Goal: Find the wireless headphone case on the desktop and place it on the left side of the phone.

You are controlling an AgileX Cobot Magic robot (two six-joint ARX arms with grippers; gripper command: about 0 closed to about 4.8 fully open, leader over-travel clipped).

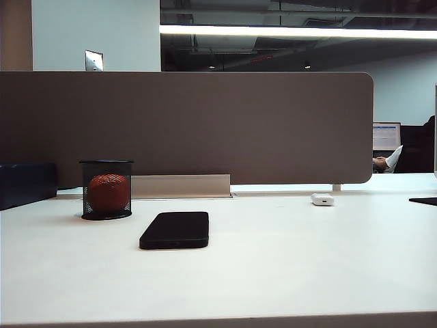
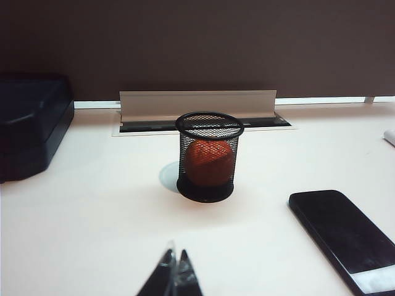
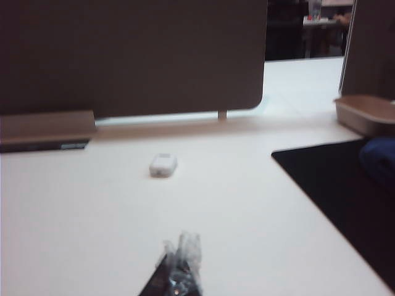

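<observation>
Grippers (image 2: 174,271) (image 3: 180,262) shut, mesh cup (image 1: 106,189) beside phone (image 1: 175,229)

Very little of the robot shows. In the left wrist view only the tips of the left gripper (image 2: 174,271) enter the frame: two slim, dark, pointed fingers (image 2: 162,274) with a pale glossy sheen along their inner edges, pressed together into a narrow wedge. In the right wrist view the right gripper (image 3: 179,271) appears as a similar dark wedge, its fingers (image 3: 185,253) wrapped in crinkled, clear, shiny film that catches the light. No arm is seen in the exterior view.
</observation>
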